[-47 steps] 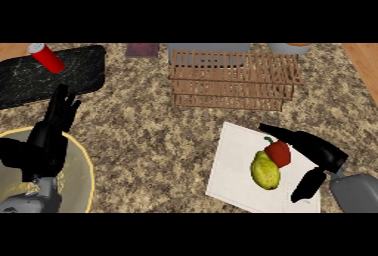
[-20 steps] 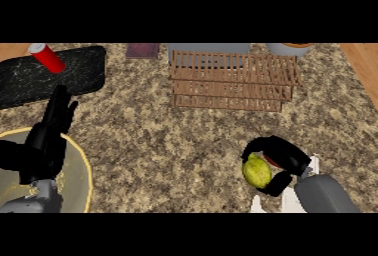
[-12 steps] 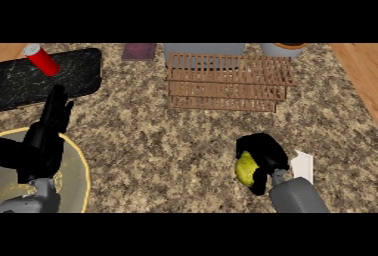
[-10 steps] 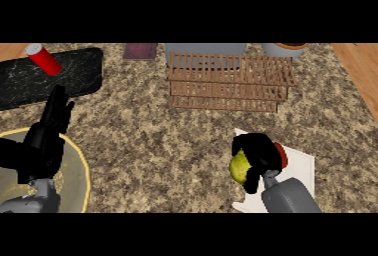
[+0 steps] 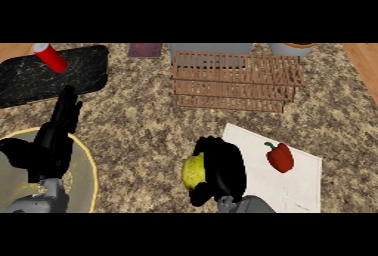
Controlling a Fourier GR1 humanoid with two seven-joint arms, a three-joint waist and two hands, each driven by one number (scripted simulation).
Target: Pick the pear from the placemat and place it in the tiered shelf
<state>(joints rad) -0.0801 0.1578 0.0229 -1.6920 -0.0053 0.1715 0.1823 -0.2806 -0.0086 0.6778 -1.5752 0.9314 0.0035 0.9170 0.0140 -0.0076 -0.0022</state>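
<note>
The right robot hand (image 5: 221,167) is curling around the pear (image 5: 193,170), gripping it so that only the yellow-green left side of the fruit is showing past the black fingers. The pear is sitting off the white placemat (image 5: 295,180), just beside its left edge and above the speckled surface (image 5: 140,125); whether it is touching that surface cannot be told. A red bell pepper (image 5: 280,156) is lying on the placemat, a little to the right of the gripping hand and apart from it. Farther from the robot, the wooden tiered shelf (image 5: 236,80) is standing near the far edge, well apart from the pear, with its slatted levels showing. At the view's left, the left robot hand (image 5: 55,137) is resting open with straight fingers pointing up, over the rim of a round yellow-edged plate (image 5: 85,160). Beyond it, a dark mat (image 5: 44,77) is lying at the far left, and 1 red cylinder (image 5: 50,56) is resting on it. A small purple object (image 5: 145,49) and a grey container (image 5: 210,47) are sitting along the far edge behind the shelf.
</note>
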